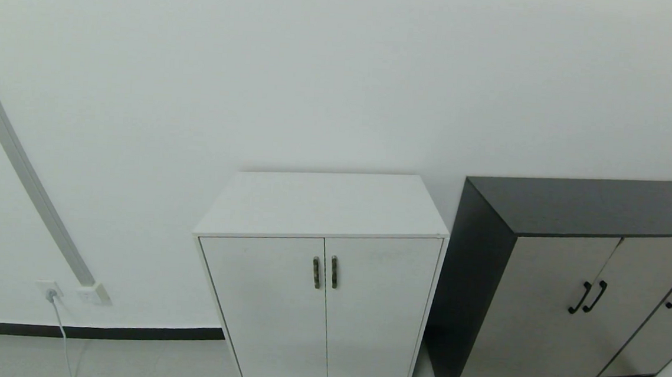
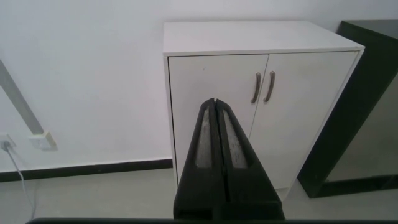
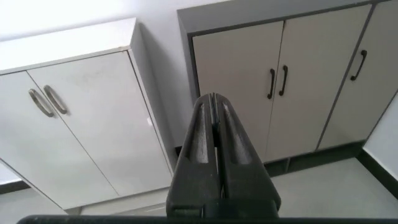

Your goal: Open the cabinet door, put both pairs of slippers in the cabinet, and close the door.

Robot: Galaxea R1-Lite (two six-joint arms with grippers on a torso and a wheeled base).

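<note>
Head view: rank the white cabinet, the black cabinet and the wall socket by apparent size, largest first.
1-2. white cabinet and black cabinet: they look alike, and the picture's edge cuts off the black one, so unranked.
3. wall socket: far smaller.

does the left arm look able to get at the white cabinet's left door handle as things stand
Probably yes: the left gripper faces the white cabinet, with nothing between it and the left door handle. Its jaws are shut, so they would need to open first.

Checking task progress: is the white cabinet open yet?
No, the white cabinet has both doors flush and shut.
</note>
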